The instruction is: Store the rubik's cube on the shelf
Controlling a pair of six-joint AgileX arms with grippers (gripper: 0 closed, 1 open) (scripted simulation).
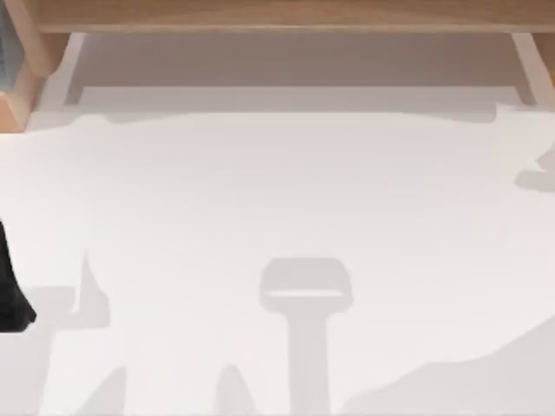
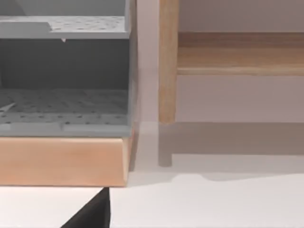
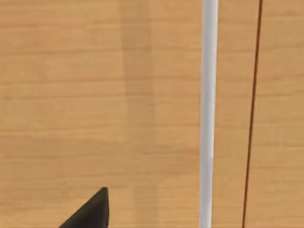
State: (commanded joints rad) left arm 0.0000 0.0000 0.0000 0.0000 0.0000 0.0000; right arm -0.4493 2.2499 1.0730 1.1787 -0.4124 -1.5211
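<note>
A white counter (image 1: 277,217) fills the top view, crossed by grey shadows of the arms. At its left edge, near the front, a dark piece of the left arm (image 1: 10,290) pokes in — parked, by the look of it. In the left wrist view a black tip of the left hand (image 2: 92,213) hangs over the counter; whether that hand is released or clenched cannot be told.

Farther back, the shelf (image 1: 277,16) runs as a long light-brown board along the far edge, its long axis left to right, with wooden side supports. At the far left, just beside one support post, stands a wood-based grey cabinet (image 2: 64,85) with perforated grey levels.

The right wrist view looks closely at wood grain, with a black tip of the right hand (image 3: 90,213) in front of it; its grip cannot be told either.

The rubik's cube cannot be located, so which way it lies from either hand — the relation the storing turns on — cannot be judged. The right hand seems closest to wood, probably the shelf.
</note>
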